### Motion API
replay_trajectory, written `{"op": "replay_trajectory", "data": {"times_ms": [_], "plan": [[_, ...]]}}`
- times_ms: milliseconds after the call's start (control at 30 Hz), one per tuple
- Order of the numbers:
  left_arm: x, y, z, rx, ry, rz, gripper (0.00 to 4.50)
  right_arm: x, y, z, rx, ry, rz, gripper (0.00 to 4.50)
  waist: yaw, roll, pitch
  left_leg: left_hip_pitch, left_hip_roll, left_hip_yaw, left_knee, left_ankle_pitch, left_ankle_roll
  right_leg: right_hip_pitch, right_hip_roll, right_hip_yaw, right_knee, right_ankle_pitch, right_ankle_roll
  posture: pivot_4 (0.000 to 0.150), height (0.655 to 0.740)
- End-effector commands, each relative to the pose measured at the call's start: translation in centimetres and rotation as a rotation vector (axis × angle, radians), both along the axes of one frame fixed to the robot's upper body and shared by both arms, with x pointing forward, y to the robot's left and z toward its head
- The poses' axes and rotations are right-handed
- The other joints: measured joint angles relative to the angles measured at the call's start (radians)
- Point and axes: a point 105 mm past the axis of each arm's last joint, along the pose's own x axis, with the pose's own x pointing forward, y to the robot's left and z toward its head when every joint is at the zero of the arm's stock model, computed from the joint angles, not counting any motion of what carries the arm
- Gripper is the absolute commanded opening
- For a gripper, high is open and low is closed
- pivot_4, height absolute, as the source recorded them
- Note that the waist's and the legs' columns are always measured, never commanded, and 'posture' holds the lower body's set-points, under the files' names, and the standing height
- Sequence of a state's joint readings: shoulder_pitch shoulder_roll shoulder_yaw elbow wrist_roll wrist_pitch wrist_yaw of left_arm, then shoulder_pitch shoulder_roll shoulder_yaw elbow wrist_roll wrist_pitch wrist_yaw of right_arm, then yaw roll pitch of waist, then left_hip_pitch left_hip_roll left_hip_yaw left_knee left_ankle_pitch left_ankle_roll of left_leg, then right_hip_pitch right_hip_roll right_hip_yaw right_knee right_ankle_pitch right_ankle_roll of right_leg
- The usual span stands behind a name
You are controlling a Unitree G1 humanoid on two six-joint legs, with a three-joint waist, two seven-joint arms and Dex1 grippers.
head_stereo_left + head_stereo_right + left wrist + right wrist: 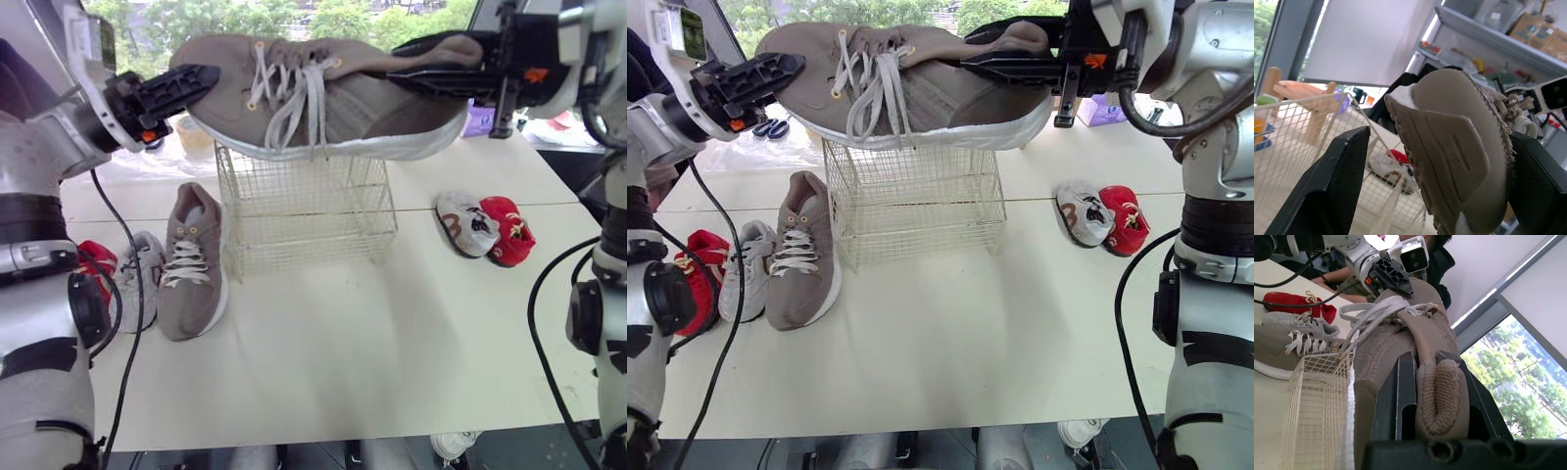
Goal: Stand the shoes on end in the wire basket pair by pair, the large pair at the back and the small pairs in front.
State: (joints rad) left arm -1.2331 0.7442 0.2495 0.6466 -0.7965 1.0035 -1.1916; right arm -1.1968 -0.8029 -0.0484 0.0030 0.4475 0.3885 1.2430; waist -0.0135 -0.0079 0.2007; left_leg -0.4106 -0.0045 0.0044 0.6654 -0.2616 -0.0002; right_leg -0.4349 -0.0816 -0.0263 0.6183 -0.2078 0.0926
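The large taupe shoe point(333, 98) hung level across the upper middle of the frame, just above the wire basket point(304, 211), sole down and laces dangling over the rim. The right pincer point(411, 64), upper right, was clenched on the heel collar. The left pincer point(196, 83), upper left, was released, its fingers point(1337, 186) spread to either side of the toe with a gap showing beside the sole. The basket stood empty at centre on the bench point(343, 343). Its mate, the second taupe shoe point(191, 264), lay flat at left of the basket, with a grey small shoe point(142, 274) and a red small shoe point(93, 259) beside it. At right lay a white small shoe point(465, 223) touching another red shoe point(507, 230).
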Motion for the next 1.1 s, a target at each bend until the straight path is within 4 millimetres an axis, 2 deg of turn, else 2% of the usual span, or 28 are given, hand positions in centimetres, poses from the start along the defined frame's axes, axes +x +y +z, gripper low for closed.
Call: {"op": "replay_trajectory", "data": {"times_ms": [33,100,167,233,300,367,433,467,533,600,633,667,733,867,1000,1100], "plan": [[-0.6,0.6,1.8,-0.045,-0.039,-0.001,2.14,-1.8,0.3,1.5,0.032,-0.079,0.050,0.17,-0.001,0.000,0.000,0.000,0.000,0.000,0.000,0.000,0.000,0.000,0.000,0.000,0.000,0.000,0.000,0.150,0.7400],[-0.9,0.6,1.9,-0.036,-0.053,0.004,1.18,-1.8,0.4,1.4,0.033,-0.068,0.051,0.17,0.000,0.000,0.000,0.000,0.000,0.000,0.000,0.000,0.000,0.000,0.000,0.000,0.000,0.000,0.000,0.150,0.7400],[-1.0,0.9,1.5,-0.003,-0.067,0.040,0.61,-1.8,0.4,1.0,0.028,-0.049,0.054,0.17,0.000,0.000,0.000,0.000,0.000,0.000,0.000,0.000,0.000,0.000,0.000,0.000,0.001,0.000,0.000,0.150,0.7400],[-1.3,1.7,1.2,-0.005,-0.070,0.079,0.61,-1.7,0.2,0.9,0.039,-0.036,0.043,0.17,0.000,0.000,0.000,0.000,0.000,0.000,0.000,0.000,0.000,0.000,0.000,0.000,0.001,0.000,0.000,0.150,0.7400],[-1.7,2.7,1.4,-0.056,-0.072,0.117,0.58,-1.5,-0.1,1.1,0.085,-0.012,0.037,1.15,0.000,0.000,0.000,0.000,0.001,-0.001,0.000,0.000,0.000,-0.001,-0.001,0.001,0.001,0.000,0.000,0.150,0.7400],[-2.2,4.0,1.9,-0.151,-0.070,0.159,0.58,-1.3,-0.8,1.6,0.206,0.048,0.047,1.90,-0.002,0.000,0.000,0.000,0.001,-0.002,0.000,0.000,0.000,-0.001,-0.001,0.001,0.002,0.000,0.000,0.150,0.7400],[-2.9,5.0,2.1,-0.231,-0.071,0.194,0.58,-1.0,-2.5,2.3,0.407,0.144,0.062,3.03,0.001,-0.001,0.000,0.000,0.002,-0.004,0.000,0.000,0.000,-0.001,-0.001,0.001,0.002,0.000,0.000,0.150,0.7400],[-3.2,5.1,2.1,-0.248,-0.070,0.204,0.58,-0.9,-2.9,2.4,0.455,0.169,0.065,3.36,0.002,-0.001,0.000,0.000,0.003,-0.004,0.000,0.000,0.000,-0.001,-0.001,0.001,0.003,0.000,0.000,0.150,0.7400],[-3.8,5.4,1.7,-0.279,-0.078,0.249,0.58,0.0,-5.3,1.5,0.610,0.272,0.025,4.39,0.007,-0.001,0.000,0.000,0.002,-0.004,0.000,0.001,-0.001,-0.001,-0.004,0.001,0.003,0.000,0.000,0.150,0.7400],[-4.9,5.9,1.5,-0.365,-0.095,0.312,0.58,1.4,-7.7,-0.9,0.813,0.412,-0.015,4.39,0.015,-0.007,-0.004,0.002,0.001,-0.007,-0.001,0.001,-0.001,0.003,-0.005,-0.001,0.001,0.000,0.000,0.150,0.7400],[-5.4,5.8,1.4,-0.407,-0.101,0.329,0.58,1.8,-7.9,-2.0,0.895,0.476,-0.006,4.39,0.018,-0.010,-0.006,0.003,0.001,-0.007,0.000,0.001,-0.002,0.004,-0.006,-0.001,0.000,0.000,0.000,0.150,0.7400],[-5.8,5.7,1.3,-0.455,-0.101,0.340,0.58,2.1,-7.7,-2.7,0.969,0.524,0.004,4.39,0.018,-0.010,-0.005,0.003,0.001,-0.007,0.000,0.001,-0.002,0.005,-0.007,-0.001,-0.002,0.001,0.001,0.150,0.7400],[-6.0,5.1,1.2,-0.532,-0.087,0.358,0.58,2.3,-5.8,-3.2,1.054,0.626,0.086,4.39,0.019,-0.009,-0.005,0.002,0.000,-0.007,0.000,0.002,-0.005,0.003,-0.012,0.000,-0.001,0.003,0.003,0.150,0.7400],[-5.5,3.2,0.4,-0.606,-0.037,0.358,0.58,2.6,-0.6,-3.8,1.090,0.746,0.209,4.39,0.018,-0.009,-0.005,0.001,-0.002,-0.007,0.000,0.004,-0.007,0.000,-0.012,0.000,0.003,0.005,0.002,0.150,0.7400],[-5.2,1.7,-0.4,-0.606,-0.002,0.345,0.58,2.5,2.4,-4.0,1.116,0.794,0.244,4.39,0.018,-0.009,-0.005,0.001,-0.002,-0.006,0.000,0.004,-0.007,0.000,-0.007,0.000,0.003,0.004,0.002,0.150,0.7400],[-5.0,0.4,-1.2,-0.583,0.025,0.329,0.58,2.1,3.9,-4.0,1.109,0.803,0.269,4.39,0.022,-0.009,-0.005,0.001,-0.002,-0.006,0.000,0.004,-0.007,0.001,-0.006,0.000,0.003,0.004,0.002,0.150,0.7400]]}}
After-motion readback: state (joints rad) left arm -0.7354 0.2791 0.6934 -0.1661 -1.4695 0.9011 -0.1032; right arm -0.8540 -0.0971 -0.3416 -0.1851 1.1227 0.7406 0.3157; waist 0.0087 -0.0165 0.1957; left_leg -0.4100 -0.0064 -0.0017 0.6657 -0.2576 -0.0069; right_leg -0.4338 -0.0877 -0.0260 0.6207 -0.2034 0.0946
